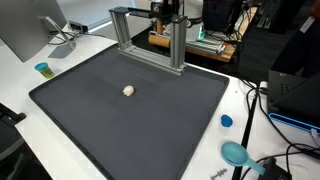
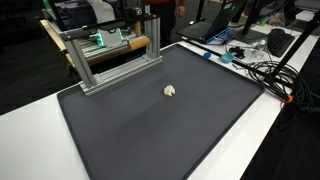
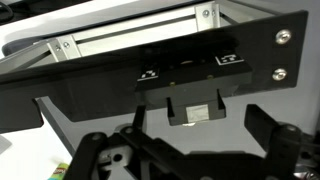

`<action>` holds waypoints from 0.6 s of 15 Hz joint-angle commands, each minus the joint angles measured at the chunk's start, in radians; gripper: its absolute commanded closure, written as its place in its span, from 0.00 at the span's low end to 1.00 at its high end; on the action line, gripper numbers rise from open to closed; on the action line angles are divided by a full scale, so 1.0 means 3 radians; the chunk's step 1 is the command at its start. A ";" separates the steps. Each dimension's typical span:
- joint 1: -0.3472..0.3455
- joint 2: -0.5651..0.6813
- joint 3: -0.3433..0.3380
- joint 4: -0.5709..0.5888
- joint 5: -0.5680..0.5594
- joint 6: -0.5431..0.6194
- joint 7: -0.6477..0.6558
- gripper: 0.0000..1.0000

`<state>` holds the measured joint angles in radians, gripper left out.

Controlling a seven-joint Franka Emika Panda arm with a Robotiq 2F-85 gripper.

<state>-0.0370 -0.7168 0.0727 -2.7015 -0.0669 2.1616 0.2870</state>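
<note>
My gripper (image 3: 160,135) shows in the wrist view as two dark fingers set wide apart, open, with nothing between them. It points at a black plate (image 3: 150,75) with screws and a small white-faced clip (image 3: 193,110), with an aluminium frame (image 3: 130,35) behind. The gripper's fingers are out of sight in both exterior views, which show the aluminium frame (image 1: 150,45). A small white lump (image 1: 128,91) (image 2: 171,91) lies alone on the black mat (image 1: 130,130) (image 2: 170,140), far from the gripper.
A yellow-green tub with a blue lid (image 1: 42,69) stands beside the mat near a monitor (image 1: 25,30). A blue lump (image 1: 226,121) and a teal scoop (image 1: 236,153) lie on the white table edge. Cables (image 2: 262,70) and a laptop (image 2: 215,30) crowd one side.
</note>
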 commanded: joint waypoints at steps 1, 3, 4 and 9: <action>-0.0026 0.0057 0.0036 0.0013 -0.0017 0.0048 -0.0079 0.00; -0.0001 0.0112 0.0023 0.0013 -0.0028 0.0075 -0.0179 0.00; 0.0013 0.0134 0.0010 0.0016 -0.0023 0.0081 -0.0235 0.00; 0.0034 0.0188 -0.0042 0.0010 -0.0002 0.0065 -0.0440 0.00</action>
<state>-0.0352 -0.6714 0.0778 -2.7010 -0.0704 2.1712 0.1984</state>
